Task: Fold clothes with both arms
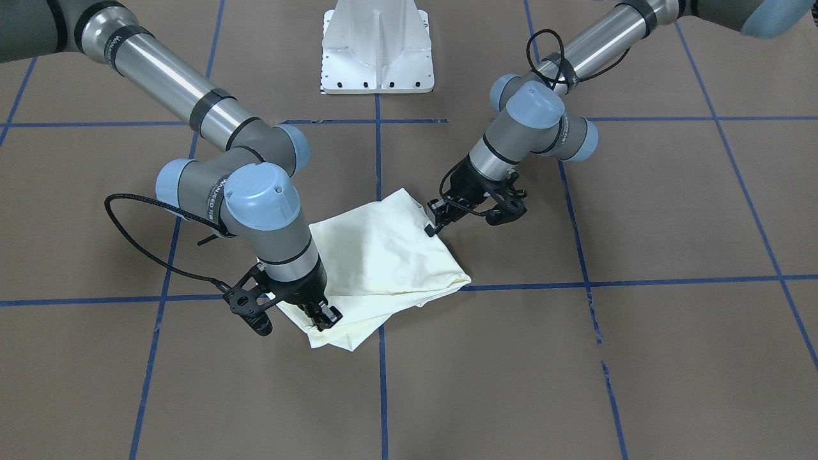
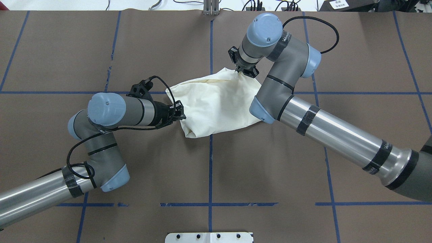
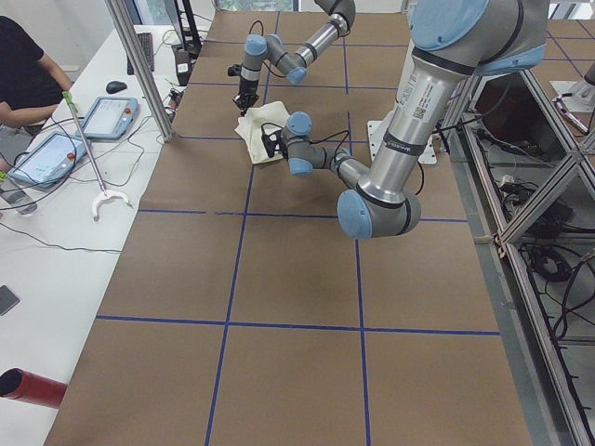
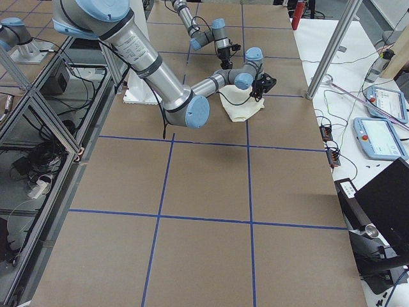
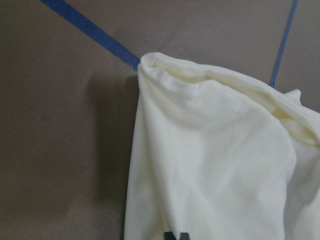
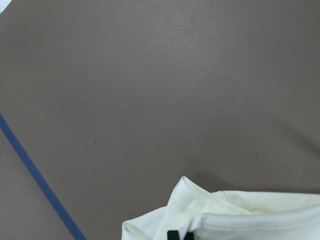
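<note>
One cream shirt [image 2: 216, 104], two robot arms [image 2: 135, 113], one white pedestal base [image 1: 377, 51], two teach pendants [image 3: 107, 116]

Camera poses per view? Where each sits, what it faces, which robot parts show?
Front: across the table, faces the base; left arm on view's right.
Overhead: behind robot, looks down; both arms show.
Left side: table end at robot's left; left arm near.
Right side: opposite end; right arm near.
Left wrist: sees shirt, tips of left hand.
Right wrist: same, right hand.
Shared: shirt in all six.
</note>
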`<control>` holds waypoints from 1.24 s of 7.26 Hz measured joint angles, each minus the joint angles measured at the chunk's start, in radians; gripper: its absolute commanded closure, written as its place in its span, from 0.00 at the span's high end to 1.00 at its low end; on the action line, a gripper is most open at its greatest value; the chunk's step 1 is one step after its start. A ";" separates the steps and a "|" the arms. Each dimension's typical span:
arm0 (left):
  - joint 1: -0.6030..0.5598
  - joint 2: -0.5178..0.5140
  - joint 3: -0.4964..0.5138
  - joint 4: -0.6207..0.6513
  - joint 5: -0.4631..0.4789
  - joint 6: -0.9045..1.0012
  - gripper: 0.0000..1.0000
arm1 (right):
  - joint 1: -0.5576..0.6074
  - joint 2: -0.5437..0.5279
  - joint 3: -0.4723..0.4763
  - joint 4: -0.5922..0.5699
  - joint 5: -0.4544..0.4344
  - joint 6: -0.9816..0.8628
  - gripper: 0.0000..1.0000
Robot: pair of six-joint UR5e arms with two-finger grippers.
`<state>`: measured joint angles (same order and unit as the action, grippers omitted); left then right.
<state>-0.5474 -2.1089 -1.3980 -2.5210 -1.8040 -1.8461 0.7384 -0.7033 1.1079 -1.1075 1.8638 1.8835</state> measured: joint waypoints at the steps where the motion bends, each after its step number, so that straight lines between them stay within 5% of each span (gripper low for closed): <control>1: 0.000 -0.006 0.003 -0.001 0.000 0.002 0.00 | 0.002 0.000 -0.006 0.000 0.000 -0.005 0.00; 2: 0.000 -0.011 0.003 -0.001 -0.001 0.003 0.00 | 0.007 -0.001 -0.009 0.000 0.002 -0.017 0.00; 3: 0.000 -0.013 0.003 -0.001 -0.001 0.003 0.20 | 0.018 -0.002 -0.014 0.000 0.016 -0.032 0.04; 4: 0.000 -0.013 0.001 -0.001 -0.001 0.004 0.30 | 0.031 -0.002 -0.020 0.000 0.039 -0.046 0.36; 5: -0.003 -0.011 -0.011 -0.001 -0.009 0.005 0.37 | 0.042 -0.002 -0.023 0.000 0.057 -0.056 0.99; 8: -0.052 -0.011 -0.074 0.012 -0.061 0.005 0.28 | 0.064 0.006 -0.007 0.000 0.088 -0.072 1.00; 9: -0.063 -0.012 -0.091 0.013 -0.064 0.002 0.09 | 0.061 0.008 0.011 0.000 0.097 -0.072 0.87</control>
<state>-0.6102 -2.1207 -1.4886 -2.5080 -1.8684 -1.8442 0.7990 -0.6956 1.1190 -1.1075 1.9608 1.8115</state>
